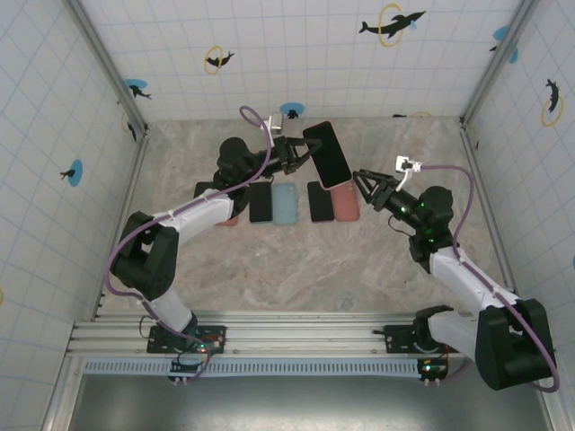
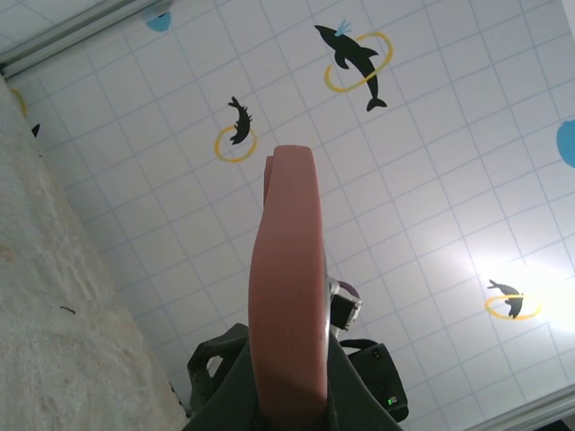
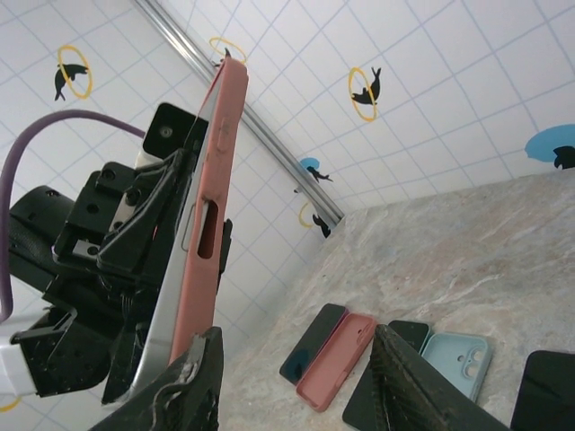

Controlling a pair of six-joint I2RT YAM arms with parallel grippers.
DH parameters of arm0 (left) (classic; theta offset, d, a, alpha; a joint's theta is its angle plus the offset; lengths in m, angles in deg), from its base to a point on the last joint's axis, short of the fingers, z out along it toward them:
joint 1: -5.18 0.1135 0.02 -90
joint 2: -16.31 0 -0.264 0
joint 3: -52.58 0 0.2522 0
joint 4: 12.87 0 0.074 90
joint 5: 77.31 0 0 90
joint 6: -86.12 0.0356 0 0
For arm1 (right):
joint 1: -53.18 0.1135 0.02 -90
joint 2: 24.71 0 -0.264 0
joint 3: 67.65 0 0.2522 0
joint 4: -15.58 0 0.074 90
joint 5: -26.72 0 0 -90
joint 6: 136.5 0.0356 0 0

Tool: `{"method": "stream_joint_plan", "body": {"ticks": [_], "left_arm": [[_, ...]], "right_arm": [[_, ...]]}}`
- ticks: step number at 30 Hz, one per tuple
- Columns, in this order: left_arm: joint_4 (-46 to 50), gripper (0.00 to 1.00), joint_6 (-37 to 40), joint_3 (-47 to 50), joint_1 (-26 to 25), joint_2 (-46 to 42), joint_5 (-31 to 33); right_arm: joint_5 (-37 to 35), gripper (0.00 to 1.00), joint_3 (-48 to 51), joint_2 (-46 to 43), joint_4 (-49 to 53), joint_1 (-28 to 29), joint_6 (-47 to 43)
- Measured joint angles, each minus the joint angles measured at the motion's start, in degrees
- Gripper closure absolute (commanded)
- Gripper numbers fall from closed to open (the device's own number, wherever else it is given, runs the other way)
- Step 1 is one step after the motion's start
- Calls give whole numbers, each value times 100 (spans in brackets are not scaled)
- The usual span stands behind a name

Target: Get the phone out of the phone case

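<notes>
The phone [image 1: 325, 153], screen dark, sits in a pink phone case [image 2: 289, 269] and is held up in the air above the table's middle. My left gripper [image 2: 287, 400] is shut on the case's upper end, one finger on each broad face. In the right wrist view the case [image 3: 211, 206] stands edge-on at the left, with the phone's silver side [image 3: 169, 301] showing beside it. My right gripper [image 3: 296, 377] is open just right of the phone's lower corner; its left finger [image 3: 190, 382] lies close against that corner, and nothing is between the jaws. In the top view that gripper [image 1: 366, 187] hangs just off the phone's near right corner.
On the table under the raised phone lies a row: a pink case [image 1: 228, 218], a black phone [image 1: 260, 202], a light blue case [image 1: 285, 204], another black phone [image 1: 321, 202] and a pink case [image 1: 346, 203]. Tiled walls enclose the marble floor [image 1: 296, 269].
</notes>
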Motion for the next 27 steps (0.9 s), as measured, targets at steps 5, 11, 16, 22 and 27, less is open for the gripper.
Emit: {"method": "stream_joint_plan", "body": {"ticks": [5,11,16,22,27], "left_arm": [[114,100,7,-2,0,2,0],[31,100,-50,-2,0,2,2],[-146,100,-175,0,0,2,2],[-227,100,-203,0,2,2,2],[-225,100,-197,2,-4,2,0]], "right_arm": [[11,54,4,-13,-243,-26,201],[66,54,9,-22,-297,-26,260],[133,54,9,-15,-295,-20,243],[166,54,9,70,-289,-2,192],[210,55,9,118,-245,72,179]]}}
